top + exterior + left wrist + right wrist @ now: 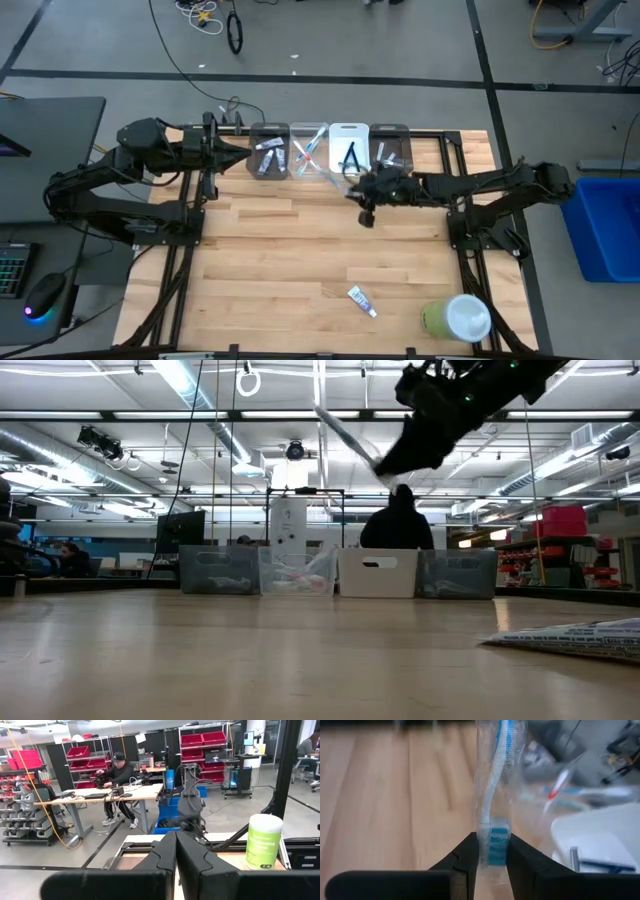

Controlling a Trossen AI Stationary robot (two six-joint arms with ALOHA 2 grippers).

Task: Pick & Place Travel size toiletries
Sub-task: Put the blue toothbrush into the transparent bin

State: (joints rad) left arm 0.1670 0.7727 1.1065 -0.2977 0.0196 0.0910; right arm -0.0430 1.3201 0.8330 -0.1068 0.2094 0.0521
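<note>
A pale wooden butcher-block worktop (300,250) is carrying a row of four small bins (330,150) along its far edge, with a workshop of red storage shelves beyond. The right gripper (492,851) is hovering just in front of that row, its two dark fingers clamping the bristle end of a slim blue-and-white toothbrush in a clear wrapper (494,795). A small white-and-blue toothpaste tube (362,300) is lying well apart from the row, near the worktop's front edge, beside a large green-and-white round container (458,318). The left gripper (176,865) is waiting at the row's left end, fingers pressed together and holding nothing.
</note>
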